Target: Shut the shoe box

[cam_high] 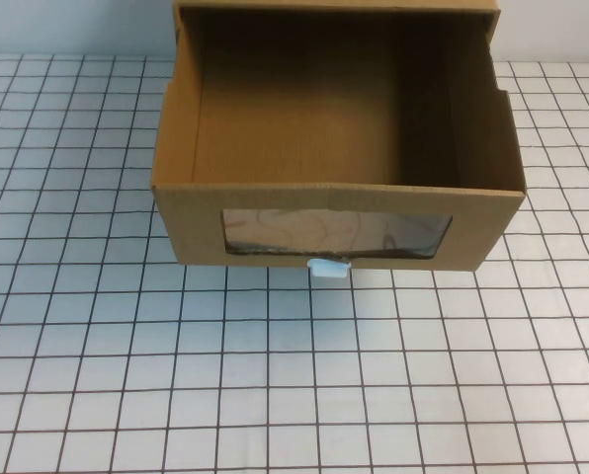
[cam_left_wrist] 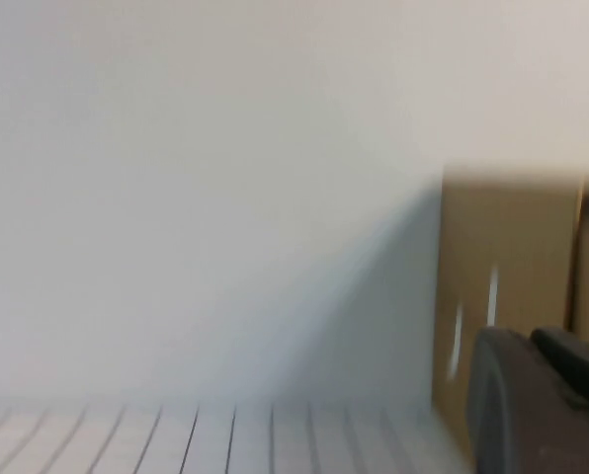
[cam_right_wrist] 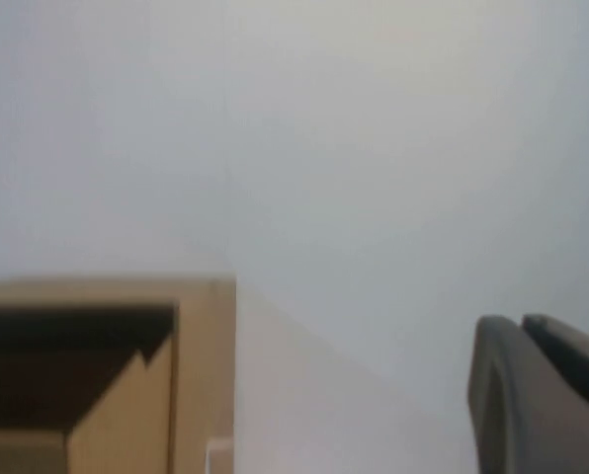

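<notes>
Near table: white gridded table surface [cam_high: 275,395] with black lines fills the near half of the high view, bare of arms or grippers.
Shoe box: brown cardboard shoe box [cam_high: 339,148] stands at the far middle of the table, its drawer pulled out toward the near side and open on top, the inside showing only bare cardboard.
Window: wide clear plastic window [cam_high: 336,233] spans the drawer's near front face.
Pull tab: small white pull tab [cam_high: 329,269] sits just below the window, at the front's lower edge, about mid-width.
Outer sleeve: cardboard sleeve [cam_high: 472,30] rises at the far end, around the back of the drawer.
Wall: plain pale wall [cam_high: 77,25] lies beyond the table.
Left gripper: left gripper [cam_left_wrist: 542,405] appears only in the left wrist view as a dark part at the picture's edge, near a side of the box [cam_left_wrist: 502,276]; I cannot tell how its jaws stand.
Right gripper: right gripper [cam_right_wrist: 542,395] appears only in the right wrist view as a dark part, apart from the box's corner [cam_right_wrist: 107,375]; its jaw state cannot be told either.
</notes>
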Tool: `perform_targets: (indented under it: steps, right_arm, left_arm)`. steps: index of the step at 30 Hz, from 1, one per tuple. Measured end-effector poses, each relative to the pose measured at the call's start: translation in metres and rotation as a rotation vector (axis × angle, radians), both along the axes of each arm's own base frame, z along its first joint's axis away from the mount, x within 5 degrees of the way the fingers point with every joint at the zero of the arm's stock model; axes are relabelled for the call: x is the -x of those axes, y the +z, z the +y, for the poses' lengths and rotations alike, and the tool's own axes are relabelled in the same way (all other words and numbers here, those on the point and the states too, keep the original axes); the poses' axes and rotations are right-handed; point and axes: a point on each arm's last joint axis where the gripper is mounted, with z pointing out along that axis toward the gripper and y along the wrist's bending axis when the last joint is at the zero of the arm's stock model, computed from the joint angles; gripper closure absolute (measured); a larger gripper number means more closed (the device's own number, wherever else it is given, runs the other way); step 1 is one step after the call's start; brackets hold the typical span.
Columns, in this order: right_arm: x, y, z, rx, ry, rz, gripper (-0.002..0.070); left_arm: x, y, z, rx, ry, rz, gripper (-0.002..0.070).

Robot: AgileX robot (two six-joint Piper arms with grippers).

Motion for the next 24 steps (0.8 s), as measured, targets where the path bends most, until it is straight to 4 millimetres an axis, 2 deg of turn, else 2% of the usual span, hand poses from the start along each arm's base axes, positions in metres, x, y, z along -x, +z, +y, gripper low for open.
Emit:
perform_targets:
  steps: [4,13,17,20,24]
  right_arm:
    - [0.008,0.013,-0.001,-0.013,-0.011,-0.167,0.0689]
    - [0.018,0.026,-0.004,-0.047,-0.025,-0.347,0.0690]
    - [0.029,0.038,-0.006,-0.059,-0.035,-0.498,0.0690]
    - [0.042,0.067,-0.006,-0.066,-0.023,-0.588,0.0689]
    - [0.074,0.126,-0.004,-0.069,0.039,-0.718,0.0690]
  left_arm:
    - [0.005,0.013,0.001,0.074,-0.019,-0.144,0.0678]
    - [0.009,0.020,0.001,0.126,-0.039,-0.235,0.0677]
    - [0.021,0.037,0.003,0.243,-0.104,-0.457,0.0677]
    - [0.034,0.054,0.004,0.281,-0.139,-0.625,0.0677]
    - [0.054,0.100,0.006,0.288,-0.157,-0.749,0.0677]
